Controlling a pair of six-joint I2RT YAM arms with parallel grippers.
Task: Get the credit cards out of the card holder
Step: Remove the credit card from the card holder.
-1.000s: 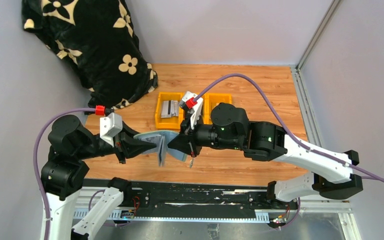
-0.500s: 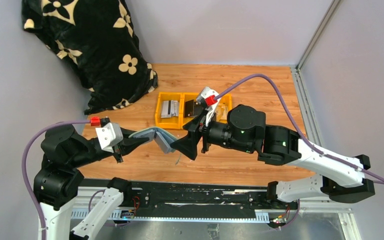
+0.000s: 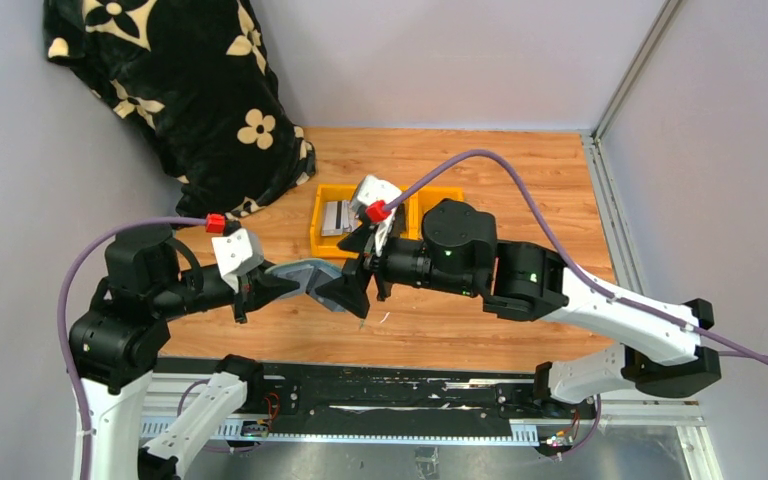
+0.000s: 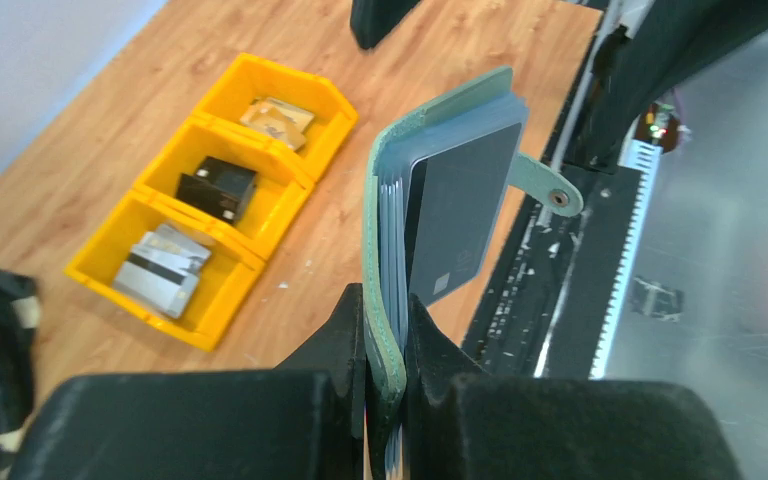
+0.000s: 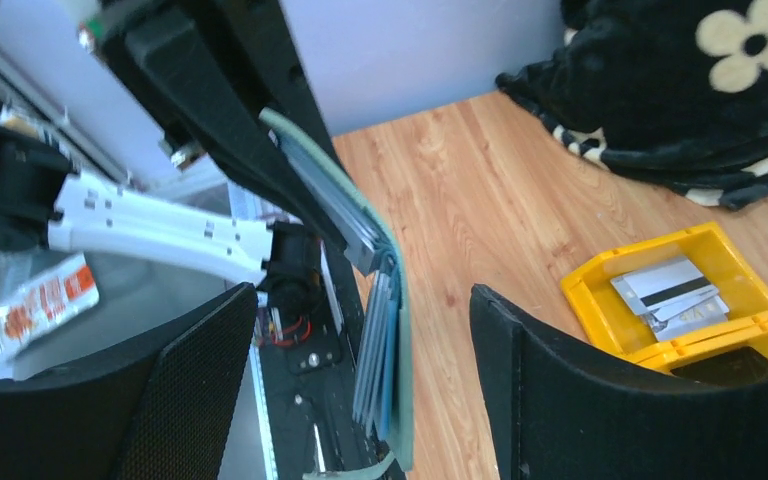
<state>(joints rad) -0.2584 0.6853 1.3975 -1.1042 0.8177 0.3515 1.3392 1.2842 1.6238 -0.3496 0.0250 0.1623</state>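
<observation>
Bins (image 3: pixel 335 248) just behind card holder (image 3: pixel 305 273), blanket (image 3: pixel 180 100) beyond.

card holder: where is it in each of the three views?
Top external: card holder is left of centre, where the two arms meet.
Left wrist: centre, standing up from the left gripper, which is shut on it.
Right wrist: lower centre, between the open fingers of the right gripper.
Shared landmark: yellow bins.
</observation>
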